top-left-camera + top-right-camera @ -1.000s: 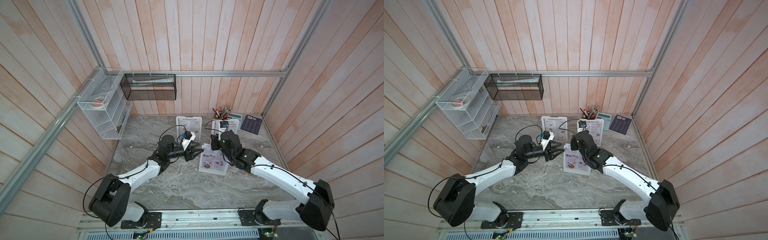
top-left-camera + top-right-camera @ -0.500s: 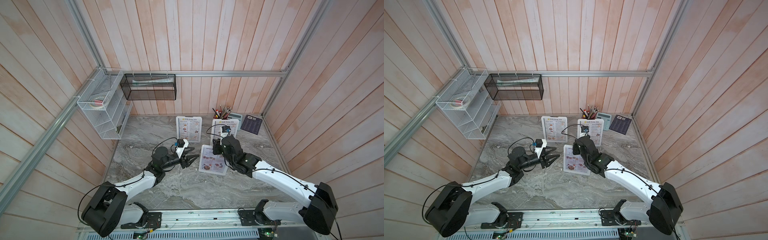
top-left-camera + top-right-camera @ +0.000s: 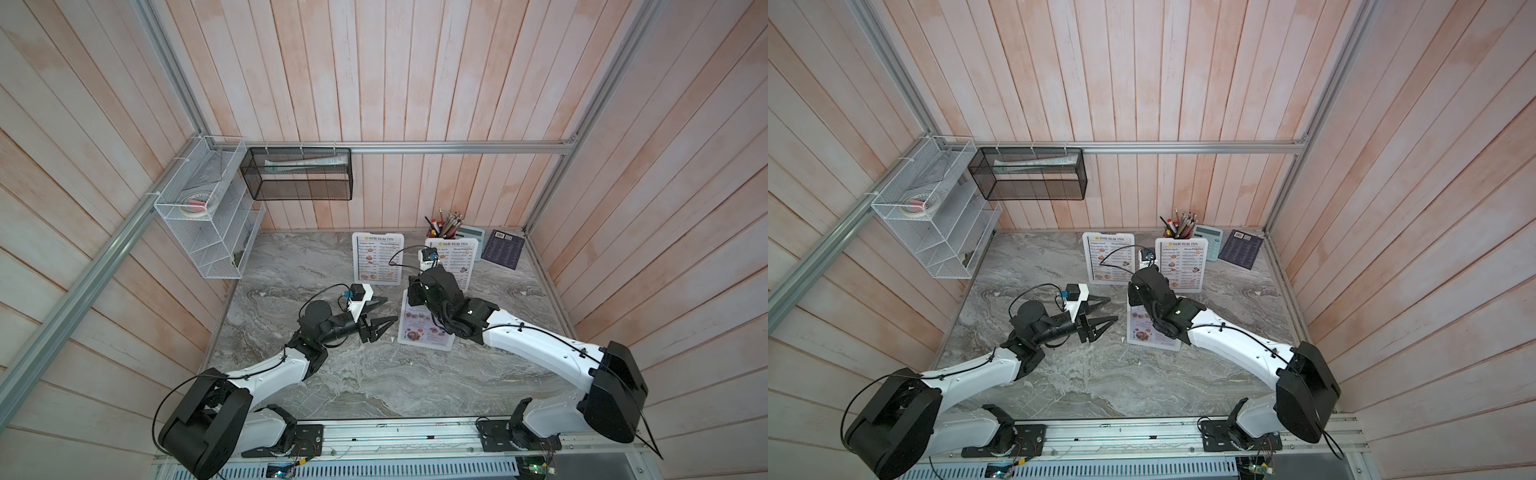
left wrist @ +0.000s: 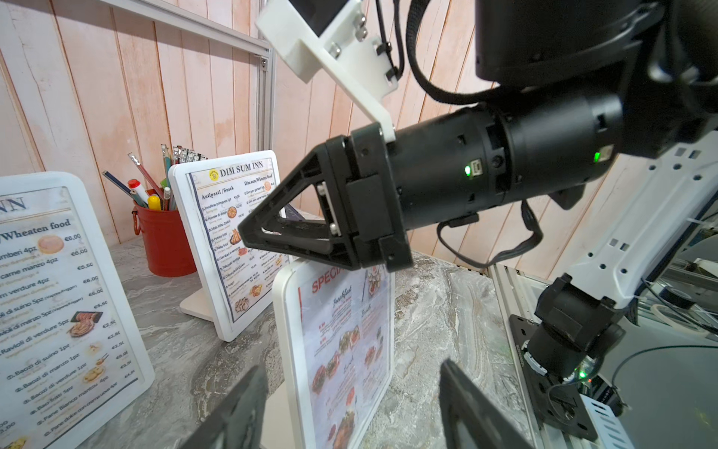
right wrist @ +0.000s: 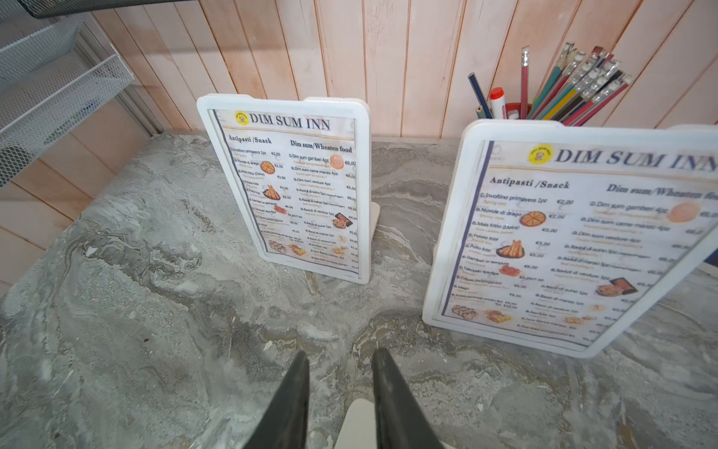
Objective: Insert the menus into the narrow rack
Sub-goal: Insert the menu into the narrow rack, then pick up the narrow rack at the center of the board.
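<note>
Jaws: left gripper (image 3: 392, 308) spread wide, empty; right gripper (image 5: 341, 353) narrowly parted at the top edge of the colourful white-framed Special Menu stand (image 3: 422, 328). We can't tell if it pinches.
Rack: black mesh wall rack (image 3: 297, 174) hung on the back rail, well apart from every menu.
Left menu: white-framed DIM SUM INN stand (image 3: 377, 259), upright on the grey marble table (image 3: 374, 382).
Middle: Special Menu stand, on the table just ahead of the left gripper.
Right menu: second DIM SUM INN stand (image 3: 457, 257), upright; we see a red pencil cup (image 4: 165, 241) behind it.
</note>
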{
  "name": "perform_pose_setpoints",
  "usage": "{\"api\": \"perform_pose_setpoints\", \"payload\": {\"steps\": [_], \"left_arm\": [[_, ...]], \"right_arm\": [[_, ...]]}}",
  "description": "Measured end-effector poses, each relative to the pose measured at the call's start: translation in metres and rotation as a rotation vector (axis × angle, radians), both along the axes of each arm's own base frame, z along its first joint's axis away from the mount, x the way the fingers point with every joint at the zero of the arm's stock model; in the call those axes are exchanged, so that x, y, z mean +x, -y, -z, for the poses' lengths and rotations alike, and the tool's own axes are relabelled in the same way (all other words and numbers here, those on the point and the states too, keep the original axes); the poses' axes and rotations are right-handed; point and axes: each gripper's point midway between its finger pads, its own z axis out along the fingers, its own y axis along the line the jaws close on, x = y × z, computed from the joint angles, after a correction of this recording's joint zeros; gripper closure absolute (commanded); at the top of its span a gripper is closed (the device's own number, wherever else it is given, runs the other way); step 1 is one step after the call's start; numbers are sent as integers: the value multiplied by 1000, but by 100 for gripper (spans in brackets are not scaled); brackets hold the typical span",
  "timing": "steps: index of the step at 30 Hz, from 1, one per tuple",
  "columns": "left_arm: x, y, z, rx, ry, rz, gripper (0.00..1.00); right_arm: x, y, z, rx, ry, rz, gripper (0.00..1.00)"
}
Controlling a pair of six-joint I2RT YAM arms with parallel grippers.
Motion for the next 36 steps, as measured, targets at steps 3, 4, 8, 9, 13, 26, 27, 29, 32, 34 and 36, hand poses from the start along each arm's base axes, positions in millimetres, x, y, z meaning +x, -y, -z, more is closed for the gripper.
{"api": "perform_pose_setpoints", "payload": {"steps": [3,4,8,9,13,26,27,29,32,34,36], "left_arm": [[0,0,1,2,-4,0,30],[0,0,1,3,-4,0,30],[0,0,5,12,-19,-2,31],[0,0,6,14,-24,-4,31],[-1,-2,7,23,-38,-10,31],[-8,9,25,56,-104,9,34],[-8,11,29,61,-110,13,34],[-7,14,38,68,-132,18,34],[-1,18,54,81,-167,13,35],[2,20,65,89,-194,12,35],[6,23,73,95,-218,14,35]], "right_arm": [[-1,-4,-1,-9,5,-7,68],[-1,-4,-1,-15,8,-7,67],[-6,5,-10,-27,27,0,51],[-9,10,-17,-23,41,1,48],[-30,48,-53,44,131,23,38],[-102,143,9,259,220,44,14],[-104,142,15,264,211,36,14],[-107,140,28,275,188,20,14],[-108,134,44,288,161,-2,14],[-108,129,54,292,143,-17,14],[-106,124,65,284,118,-26,14]]}}
